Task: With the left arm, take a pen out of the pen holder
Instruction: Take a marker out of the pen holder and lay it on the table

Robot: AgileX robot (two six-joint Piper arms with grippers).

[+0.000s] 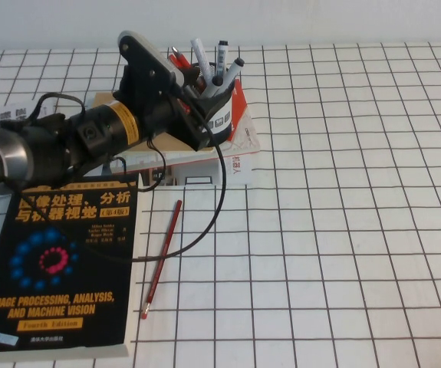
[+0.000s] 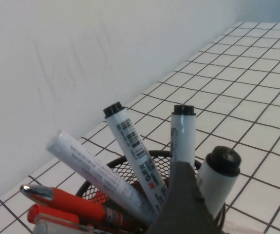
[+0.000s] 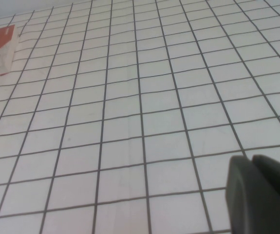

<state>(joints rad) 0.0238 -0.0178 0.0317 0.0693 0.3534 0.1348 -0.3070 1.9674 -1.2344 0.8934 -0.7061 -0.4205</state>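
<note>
Above the mesh pen holder (image 2: 95, 187), left claw (image 1: 203, 121) hovers, seemingly spread to straddle a marker (image 2: 132, 146); right claw (image 3: 254, 170) parked, pressed together, over the worktop (image 3: 130, 122)

overall light: we see bright, even white light in all three views, no dim corners.
shadows: soft and faint. We note only a thin one beside the red pencil (image 1: 162, 259).
glare: none that we can find. The wall (image 2: 57, 73) is close to washed out.
colour cast: the right wrist view is slightly warm, the high view cooler.
focus: the pens (image 2: 135, 151) are sharp, the far table (image 2: 256, 63) softer.
distortion: grid lines run straight to the edges.
</note>
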